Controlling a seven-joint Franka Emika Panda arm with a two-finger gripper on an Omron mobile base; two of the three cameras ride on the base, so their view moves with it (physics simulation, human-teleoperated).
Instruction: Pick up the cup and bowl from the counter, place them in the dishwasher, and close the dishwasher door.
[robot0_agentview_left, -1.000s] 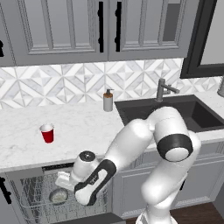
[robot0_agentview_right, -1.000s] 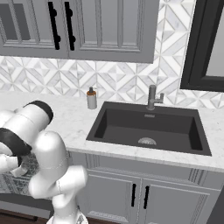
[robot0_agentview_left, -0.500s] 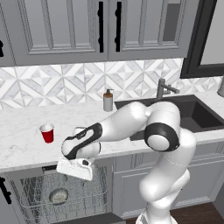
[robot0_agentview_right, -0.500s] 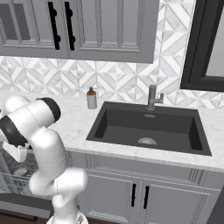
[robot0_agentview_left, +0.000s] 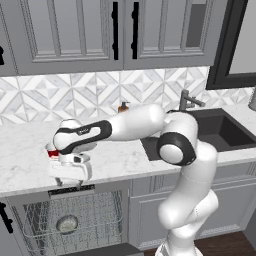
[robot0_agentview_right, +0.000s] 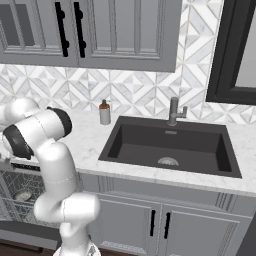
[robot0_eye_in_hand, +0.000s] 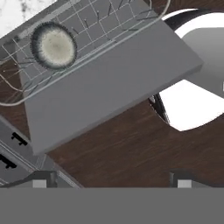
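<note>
Jaws wide apart; bowl (robot0_agentview_left: 66, 223) lies in dishwasher (robot0_agentview_left: 95, 215) rack (door down).

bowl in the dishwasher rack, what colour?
Grey, speckled metallic, pale centre; the bowl shows best in the hand view, lying in the rack.

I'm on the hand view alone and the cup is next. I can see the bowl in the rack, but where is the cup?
Observer: The cup sits on the counter, mostly hidden behind the robot's hand in the left base view.
Operator: Where is the end effector relative to it?
Observer: The end effector hangs open just in front of the counter's edge, lower than the cup and above the open dishwasher rack.
Operator: Is anything crowding the cup?
Observer: Nothing that I can see. The soap bottle stands well away from it, beside the sink.
</note>
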